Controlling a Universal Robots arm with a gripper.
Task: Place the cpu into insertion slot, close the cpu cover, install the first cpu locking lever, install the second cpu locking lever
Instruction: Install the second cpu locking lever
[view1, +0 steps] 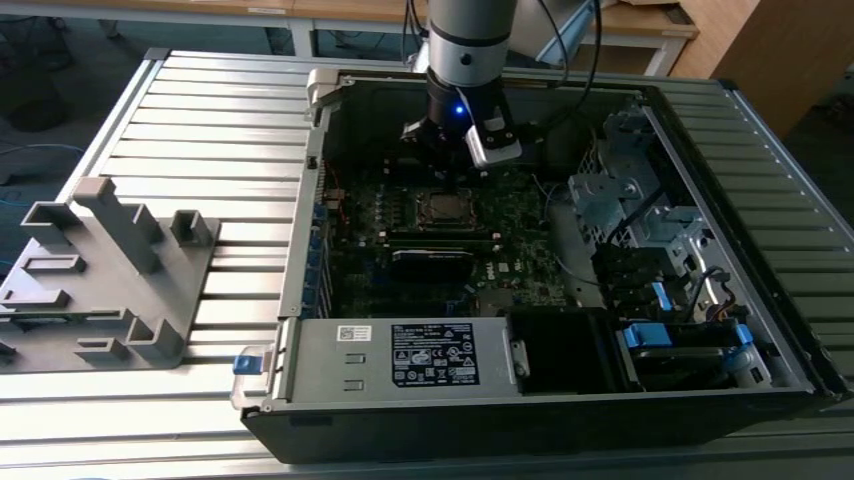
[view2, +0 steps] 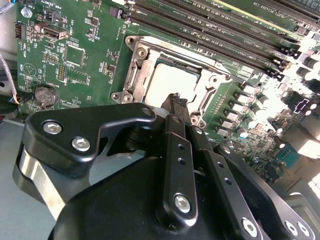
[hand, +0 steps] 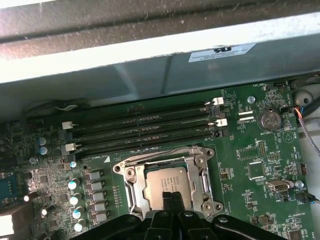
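The cpu (view1: 445, 207) lies flat in its socket on the green motherboard, its silvery top showing in both wrist views (view2: 167, 82) (hand: 167, 181). The cpu cover (hand: 135, 186), a thin metal frame, lies down around the chip (view2: 139, 75). A thin wire lever (hand: 160, 151) runs along the socket's edge beside the memory slots. My gripper (view1: 450, 168) hangs just above the socket, its two black fingers pressed together, and its tips (view2: 177, 100) (hand: 170, 199) hover over the chip's near edge. Nothing is held between them.
The motherboard sits deep inside an open computer case (view1: 310, 180) with tall metal walls. Long black memory slots (hand: 140, 131) run beside the socket. A power supply (view1: 400, 355) and drive cage (view1: 627, 200) fill the case's other sides. A grey fixture (view1: 100, 270) stands on the table outside.
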